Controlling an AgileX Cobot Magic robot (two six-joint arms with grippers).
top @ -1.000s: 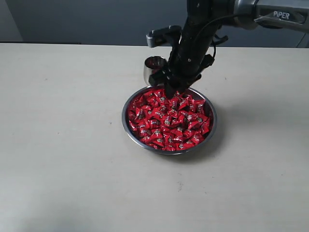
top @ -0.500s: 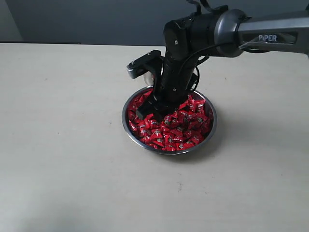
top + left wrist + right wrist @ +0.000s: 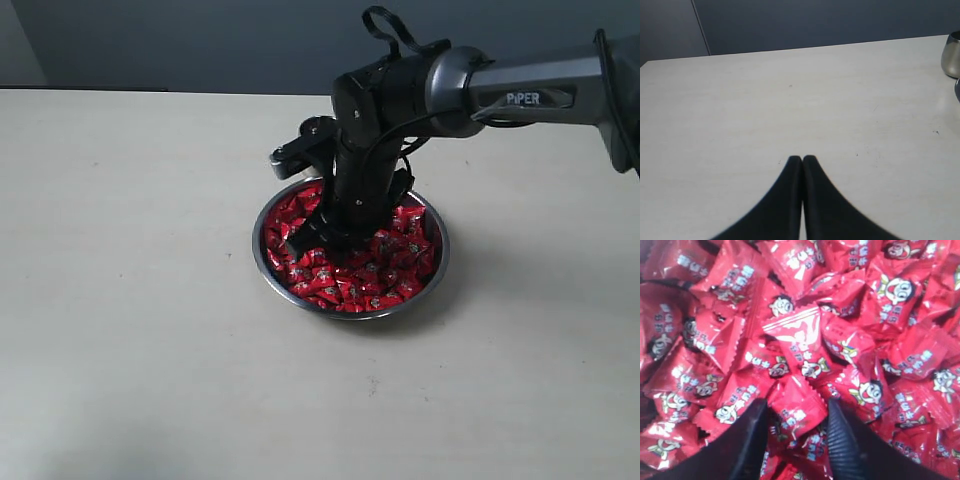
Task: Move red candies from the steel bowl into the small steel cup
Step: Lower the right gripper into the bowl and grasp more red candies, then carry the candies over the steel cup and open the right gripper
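**A:** Fig., ext. view: what holds what?

**B:** Steel bowl (image 3: 262, 262) sits approx. mid-surface (image 3: 130, 300), heaped w/ red candies (image 3: 372, 282) nearly to the rim. R arm (image 3: 520, 95) comes in over the surface's right side. R fingers (image 3: 320, 238) point down, tips in the pile on the bowl's left half.

**A:** And the small steel cup?

**B:** Only partly visible in ext. view. L wrist view shows it more clearly: small steel cup (image 3: 951, 54) upright on the surface, partly cut by the frame edge. Its inside can't be seen.

**A:** Finger state?

**B:** R wrist view: R fingers (image 3: 746, 445) are spread, tips among the red candies (image 3: 805, 335), w/ one wrapper lying between them. Whether they press it, can't tell. This view alone resolves the white-and-dark face mark on each wrapper. L wrist view: L fingers (image 3: 785, 200) are pressed together, holding nothing, over bare surface and well apart from the cup. L arm doesn't appear in ext. view.
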